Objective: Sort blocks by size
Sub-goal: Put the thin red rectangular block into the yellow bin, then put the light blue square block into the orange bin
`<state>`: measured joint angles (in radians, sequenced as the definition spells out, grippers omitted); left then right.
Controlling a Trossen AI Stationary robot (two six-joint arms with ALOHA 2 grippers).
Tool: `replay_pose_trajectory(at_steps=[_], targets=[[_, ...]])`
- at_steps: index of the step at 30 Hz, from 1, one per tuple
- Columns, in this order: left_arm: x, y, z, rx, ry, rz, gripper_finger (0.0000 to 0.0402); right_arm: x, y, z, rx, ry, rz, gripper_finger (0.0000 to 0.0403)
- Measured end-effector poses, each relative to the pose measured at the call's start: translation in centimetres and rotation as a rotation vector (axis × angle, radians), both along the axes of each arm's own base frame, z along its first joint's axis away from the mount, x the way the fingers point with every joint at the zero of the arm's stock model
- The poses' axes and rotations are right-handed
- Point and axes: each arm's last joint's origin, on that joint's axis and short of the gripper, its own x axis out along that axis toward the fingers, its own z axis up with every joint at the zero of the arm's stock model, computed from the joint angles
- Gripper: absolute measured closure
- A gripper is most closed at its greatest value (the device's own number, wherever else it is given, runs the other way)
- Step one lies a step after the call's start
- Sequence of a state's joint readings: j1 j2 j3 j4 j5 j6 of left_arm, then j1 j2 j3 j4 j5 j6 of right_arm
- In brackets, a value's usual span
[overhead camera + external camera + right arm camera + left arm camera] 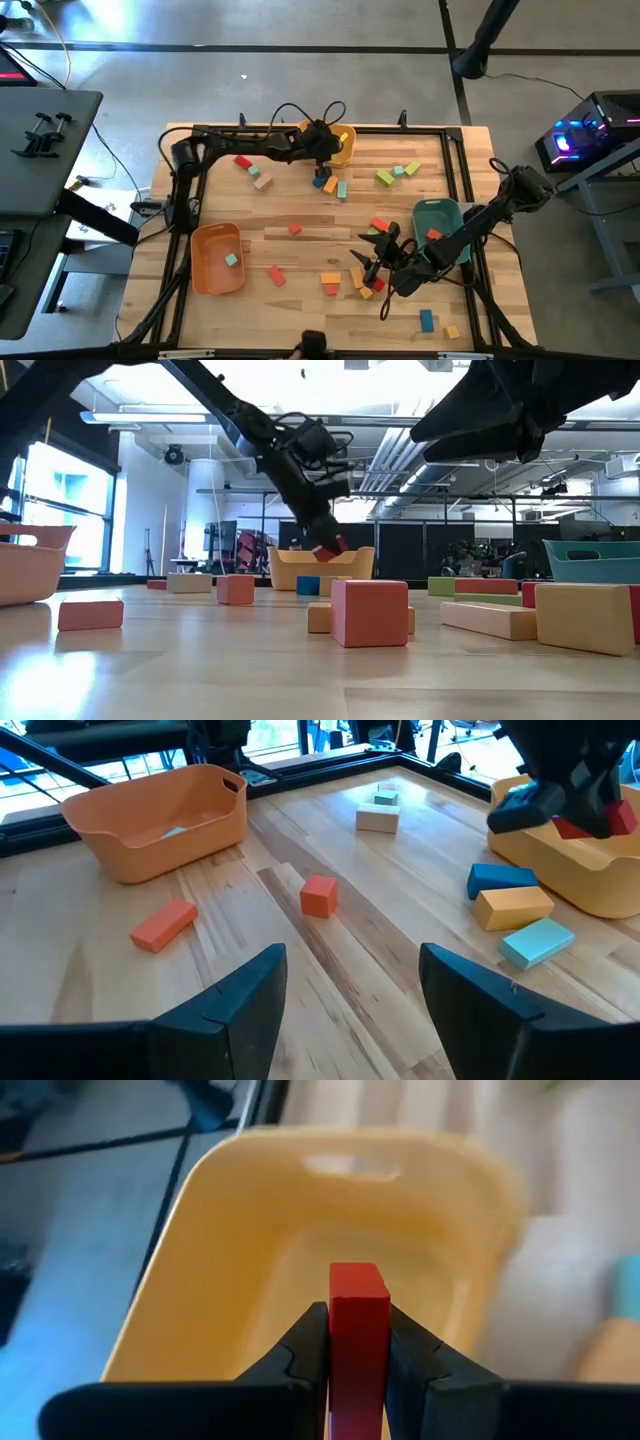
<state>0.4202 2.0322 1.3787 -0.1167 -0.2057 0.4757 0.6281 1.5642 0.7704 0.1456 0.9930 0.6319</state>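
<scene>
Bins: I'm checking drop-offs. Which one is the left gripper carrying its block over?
The yellow bin; the left gripper holds a red block above it.

I am standing in what is looking like a robotics lab in an open industrial hall. Exposed pipes and ducts [400, 455] are running under the ceiling, a computer [590, 135] is glowing with coloured lights beside the framed wooden desk [300, 255], and a polished concrete floor [250, 85] is spreading around it.
</scene>
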Motion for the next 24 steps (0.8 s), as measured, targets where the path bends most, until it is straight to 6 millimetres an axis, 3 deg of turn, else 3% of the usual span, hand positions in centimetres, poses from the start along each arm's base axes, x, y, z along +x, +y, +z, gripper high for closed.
replay_pose_trajectory(at_steps=[6, 17, 20, 24], targets=[[-0.4, 1.3, -0.6, 0.004, 0.013, 0.044, 0.0345, 0.0, 0.0, 0.0, 0.016, -0.004, -0.007, 0.0178], [-1.0, 2.2, -0.3, 0.012, 0.012, 0.112, 0.0231, 0.0, 0.0, 0.0, 0.016, -0.004, -0.007, 0.0178], [-1.0, 1.1, 1.3, 0.089, 0.029, 0.145, 0.0227, 0.0, 0.0, -0.1, 0.016, -0.003, -0.007, 0.0178], [-1.3, -1.7, 5.1, 0.122, -0.008, 0.115, 0.0235, 0.0, 0.0, -0.1, 0.017, -0.004, -0.007, 0.0178]])
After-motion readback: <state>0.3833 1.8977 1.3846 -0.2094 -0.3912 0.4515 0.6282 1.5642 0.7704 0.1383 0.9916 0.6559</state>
